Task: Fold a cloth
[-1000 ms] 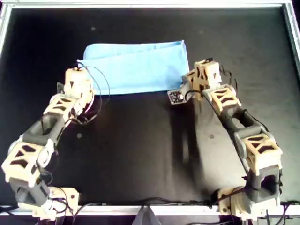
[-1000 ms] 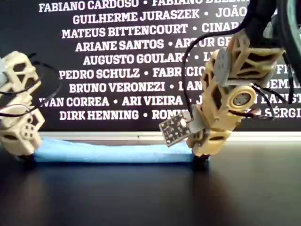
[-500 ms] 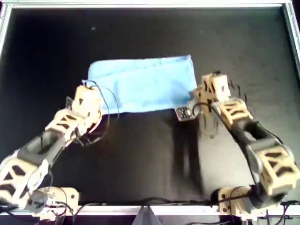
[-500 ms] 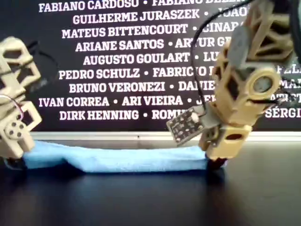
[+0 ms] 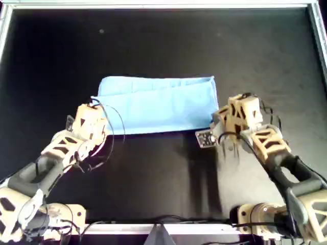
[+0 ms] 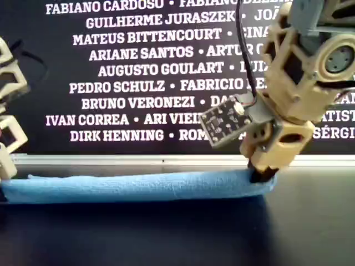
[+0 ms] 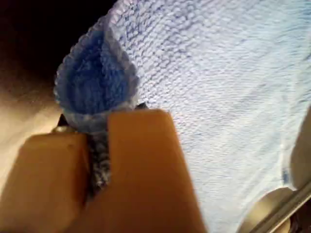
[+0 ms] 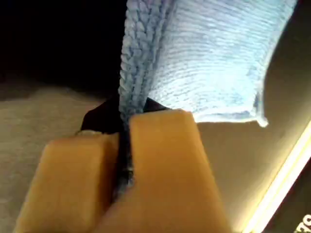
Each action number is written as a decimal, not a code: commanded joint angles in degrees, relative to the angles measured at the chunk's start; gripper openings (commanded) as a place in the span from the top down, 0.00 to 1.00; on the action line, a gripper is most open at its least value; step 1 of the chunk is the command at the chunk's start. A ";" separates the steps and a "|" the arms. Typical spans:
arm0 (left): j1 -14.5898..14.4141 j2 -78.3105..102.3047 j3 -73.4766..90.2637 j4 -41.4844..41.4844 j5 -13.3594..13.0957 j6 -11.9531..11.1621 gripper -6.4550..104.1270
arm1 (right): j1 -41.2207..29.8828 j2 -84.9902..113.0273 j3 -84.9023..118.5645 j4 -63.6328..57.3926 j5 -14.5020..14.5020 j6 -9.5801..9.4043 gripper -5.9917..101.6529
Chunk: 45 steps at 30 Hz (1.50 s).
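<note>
The light blue cloth (image 5: 158, 104) lies on the black table as a wide band, doubled over along its length. In the exterior view the cloth (image 6: 138, 187) is a low flat strip. My first gripper (image 5: 93, 111) is shut on the cloth's near corner at the overhead view's left; the first wrist view shows its jaws (image 7: 97, 150) pinching the doubled cloth (image 7: 204, 87). My second gripper (image 5: 218, 121) is shut on the near corner at the overhead view's right (image 6: 260, 174); its jaws (image 8: 124, 145) clamp the cloth's edge (image 8: 204, 58).
A metal rail (image 5: 163, 5) frames the black table (image 5: 163, 178). A black banner with white names (image 6: 138, 72) stands behind the table's far edge. A small circuit board (image 5: 205, 138) sticks out from the second arm's wrist beside the cloth.
Both grippers have dragged the cloth across the table toward the overhead view's bottom and nearer the exterior camera. The cloth stays doubled and held at both near corners.
</note>
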<state>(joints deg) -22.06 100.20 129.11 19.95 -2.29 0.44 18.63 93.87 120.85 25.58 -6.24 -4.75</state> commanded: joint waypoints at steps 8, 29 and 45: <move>-1.49 7.91 1.05 -0.53 -0.18 0.35 0.94 | -0.70 4.83 0.09 0.70 0.62 0.09 0.93; -2.46 14.59 11.60 -0.53 -1.23 0.26 0.33 | -0.79 9.58 7.56 0.79 0.62 -0.53 0.31; -2.37 60.38 28.21 -0.62 -1.23 0.26 0.33 | -0.79 45.97 31.11 0.70 0.70 0.35 0.30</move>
<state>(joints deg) -24.08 151.17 156.53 20.04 -2.99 0.44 18.37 134.47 152.05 25.58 -5.45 -5.27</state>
